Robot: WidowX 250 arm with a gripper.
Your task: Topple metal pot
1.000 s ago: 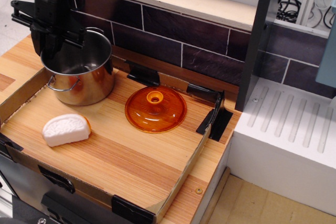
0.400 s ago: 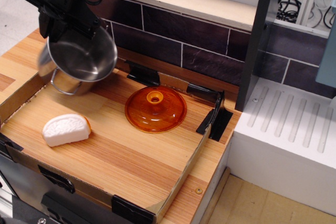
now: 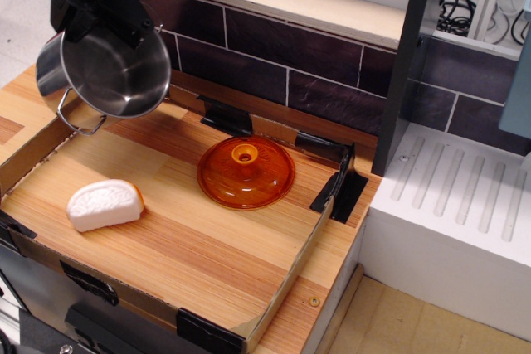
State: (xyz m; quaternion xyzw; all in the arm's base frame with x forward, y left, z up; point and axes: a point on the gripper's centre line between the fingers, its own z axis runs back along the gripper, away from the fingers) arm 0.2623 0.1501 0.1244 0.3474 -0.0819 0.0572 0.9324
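Observation:
The metal pot (image 3: 104, 72) is shiny steel with wire loop handles. It hangs tilted at the back left of the tray, off the wood, its open mouth turned toward the camera and right. My black gripper (image 3: 95, 18) reaches down from the top left and is shut on the pot's upper rim. One wire handle (image 3: 76, 122) hangs below the pot. The fingertips are partly hidden by the rim.
An orange translucent domed lid (image 3: 246, 172) lies mid-tray. A white bread-shaped toy (image 3: 104, 204) lies at the front left. The wooden tray (image 3: 199, 246) has low cardboard walls with black clips. A dark tiled wall runs behind; a white ribbed drainer (image 3: 456, 196) stands to the right.
The pot stood upright on the tray a second ago. It has been gripped at the rim, lifted and tilted onto its side in the air, shifting up and left.

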